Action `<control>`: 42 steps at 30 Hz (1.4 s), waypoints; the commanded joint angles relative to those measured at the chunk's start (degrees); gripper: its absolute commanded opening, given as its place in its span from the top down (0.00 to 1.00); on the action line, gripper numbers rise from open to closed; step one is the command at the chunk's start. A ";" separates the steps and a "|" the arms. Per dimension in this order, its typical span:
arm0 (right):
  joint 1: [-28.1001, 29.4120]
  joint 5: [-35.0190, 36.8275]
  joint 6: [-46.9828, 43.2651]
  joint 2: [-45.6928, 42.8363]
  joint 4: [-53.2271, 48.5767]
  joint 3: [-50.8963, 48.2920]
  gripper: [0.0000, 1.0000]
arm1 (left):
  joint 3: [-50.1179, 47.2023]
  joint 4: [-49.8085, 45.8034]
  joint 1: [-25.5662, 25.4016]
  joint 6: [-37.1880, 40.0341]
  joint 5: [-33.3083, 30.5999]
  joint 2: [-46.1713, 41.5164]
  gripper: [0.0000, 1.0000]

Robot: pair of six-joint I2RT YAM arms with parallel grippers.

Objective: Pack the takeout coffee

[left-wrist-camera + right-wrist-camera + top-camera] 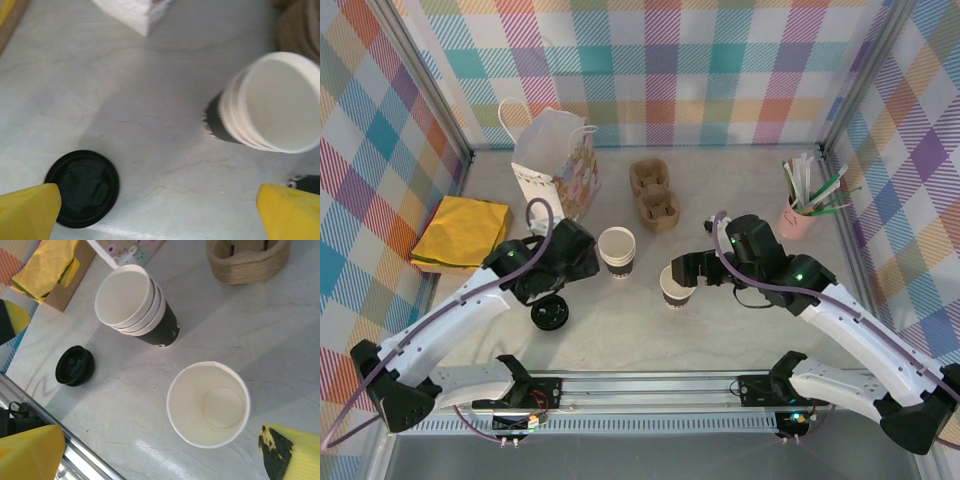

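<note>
Left pincer [157, 207], right pincer [155, 450] wide, empty. Unlidded paper cup [207, 405] likely light, thin-walled, crushable; we'd take it mid-wall, gently.

A stack of cups [617, 250], white with a black band at the base, stands on a pale grey marbled table [620, 335]; right of it is a single cup [677, 287] in the same colours, near left a black lid [550, 315], far left yellow napkins [463, 232]. Behind the stack are a white bag [555, 165] with pastel print and a brown carrier [655, 193], far right of it a pink pot [797, 221]. The walls [720, 70] carry a pastel check; the left gripper [157, 200] and right gripper [160, 435] have yellow fingers [27, 212].
</note>
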 commanded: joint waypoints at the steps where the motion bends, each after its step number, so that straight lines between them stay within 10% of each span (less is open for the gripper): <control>1: 2.02 -0.69 -1.35 1.59 2.33 2.10 0.01 | -2.81 -3.95 2.29 -2.72 -0.96 -3.14 0.00; 10: 6.72 1.45 -2.02 7.36 3.48 4.13 0.01 | -7.75 -6.94 5.64 -4.59 -3.03 -4.80 0.03; 21: 9.26 2.80 -1.98 9.52 4.87 3.75 0.01 | -18.47 2.86 10.29 -5.43 7.24 -3.16 0.43; 42: 9.51 4.20 -1.98 7.49 5.25 1.51 0.01 | -26.65 3.60 20.60 -6.06 8.92 -1.61 0.53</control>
